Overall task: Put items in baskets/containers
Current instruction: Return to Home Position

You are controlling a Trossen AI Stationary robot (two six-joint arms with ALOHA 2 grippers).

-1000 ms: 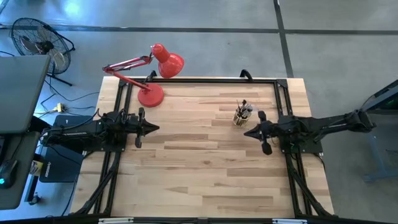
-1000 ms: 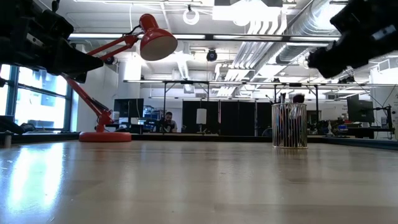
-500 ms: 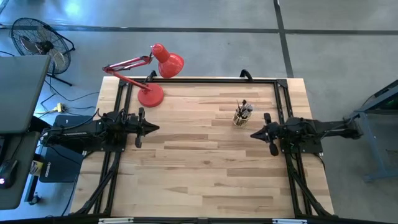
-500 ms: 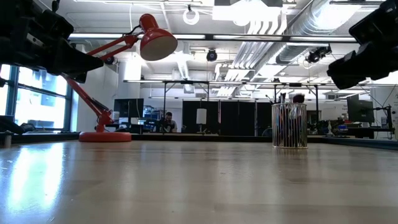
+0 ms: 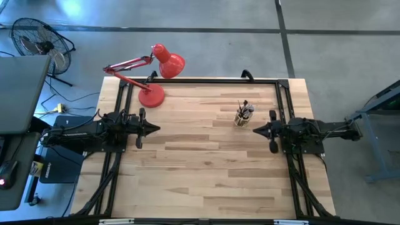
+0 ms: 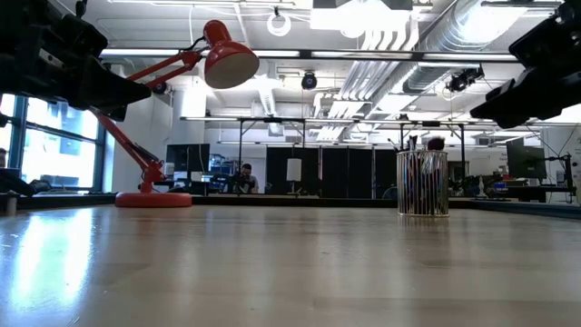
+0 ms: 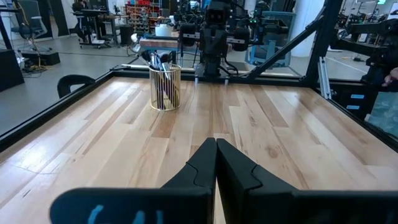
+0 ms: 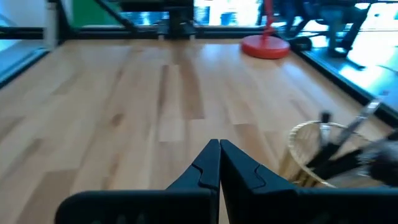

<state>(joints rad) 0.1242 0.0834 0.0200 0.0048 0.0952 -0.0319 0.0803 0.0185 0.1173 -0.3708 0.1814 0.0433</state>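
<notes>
Right arm has drawn back toward the bench's right edge since the earlier frame; cup and left arm unchanged.

High view: right pincer (image 5: 255, 130) sits just inside the right edge, near the cup (image 5: 240, 119) but apart from it. Cup stands upright on the bench (image 5: 200, 169), in its right half, nearer the edge with the red lamp (image 5: 152, 95) than the opposite edge. Brushes (image 5: 244, 110) stand bunched inside the cup, tips up. Left pincer (image 5: 156, 129) waits at the left edge, well apart from the cup.

Low view: cup (image 6: 423, 183) stands on the right, ribbed and golden, with brushes (image 6: 414, 143) poking above the rim. Right pincer (image 6: 477, 104) hangs above and beside it, no contact. Left pincer (image 6: 145, 91) sits high on the left. Lamp (image 6: 227, 59) stands behind. A person (image 6: 243, 178) sits far back in the room.

Left wrist view: own fingers (image 7: 202, 163) pressed together, holding nothing. Cup (image 7: 165, 88) with brushes (image 7: 155, 60) is across the bench.

Right wrist view: own fingers (image 8: 205, 165) pressed together, empty. Cup (image 8: 308, 158) is close by, brushes (image 8: 339, 146) leaning in it.
</notes>
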